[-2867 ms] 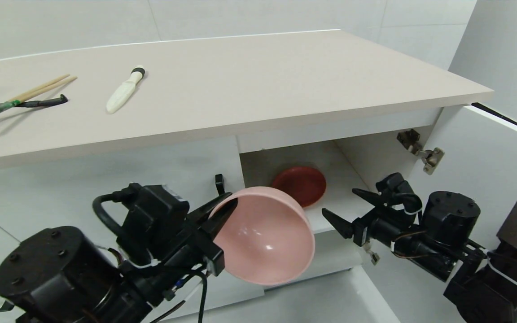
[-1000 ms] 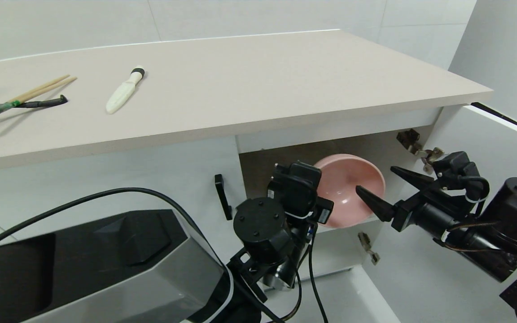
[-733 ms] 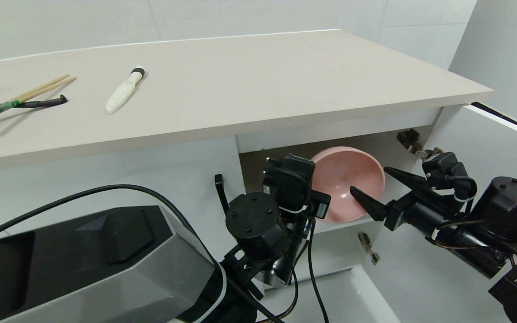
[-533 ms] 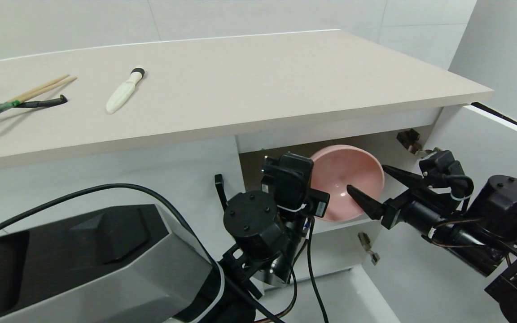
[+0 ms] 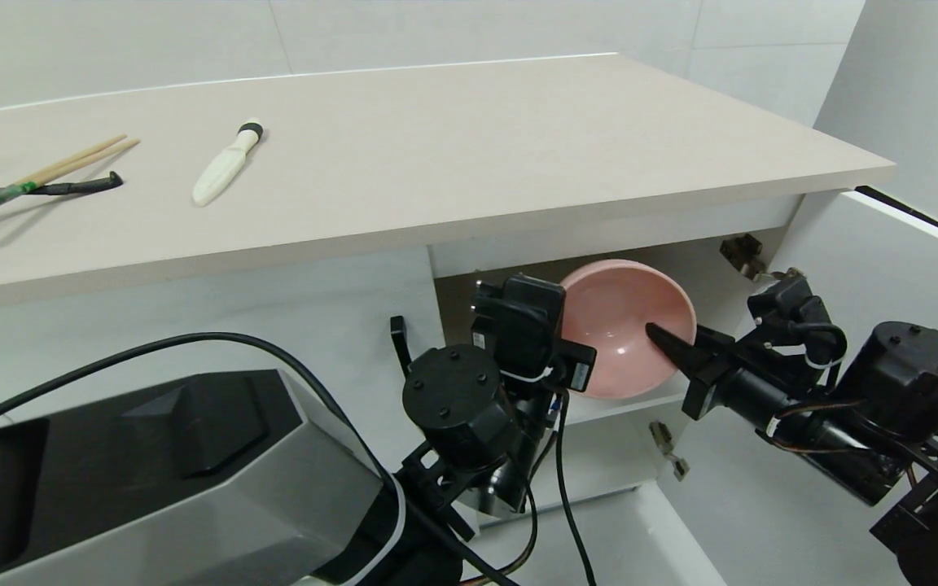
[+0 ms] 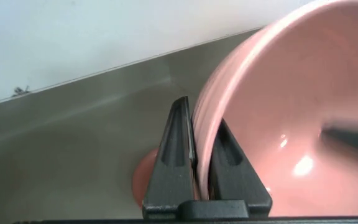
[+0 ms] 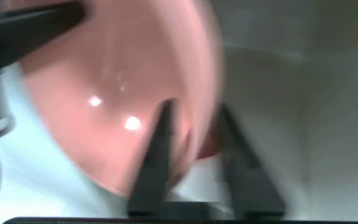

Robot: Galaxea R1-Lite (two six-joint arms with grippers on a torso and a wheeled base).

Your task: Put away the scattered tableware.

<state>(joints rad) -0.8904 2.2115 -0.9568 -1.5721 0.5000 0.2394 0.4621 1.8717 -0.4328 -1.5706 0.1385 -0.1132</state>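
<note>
Here's the pink bowl [image 5: 624, 325], glossy and ridged on the outside, tipped up on edge so its hollow faces out of the open cabinet, just under the bench [image 5: 477, 138]. The left pincer [image 6: 199, 124] has the rim pinched tight, one finger inside the bowl, one outside. Across from it the right pincer [image 7: 196, 111] straddles the far rim, its fingers [image 5: 668, 346] spread, one on each side of the wall; whether they press it I cannot tell. Highlights glint on the inner surface. Below the bowl a red dish [image 7: 209, 144] peeks out on the grey cabinet shelf [image 6: 73, 143].

Up top, the beige bench carries a pair of chopsticks [image 5: 54, 167] at the far left, lying across a black utensil handle [image 5: 70, 188], and nearby a white utensil with a black collar [image 5: 225, 167]. The cabinet door [image 5: 884, 268] on the right stands wide, its metal hinge [image 5: 742, 252] showing; the neighbouring door has a black handle [image 5: 400, 354]. White tiled wall [image 5: 436, 32] behind.
</note>
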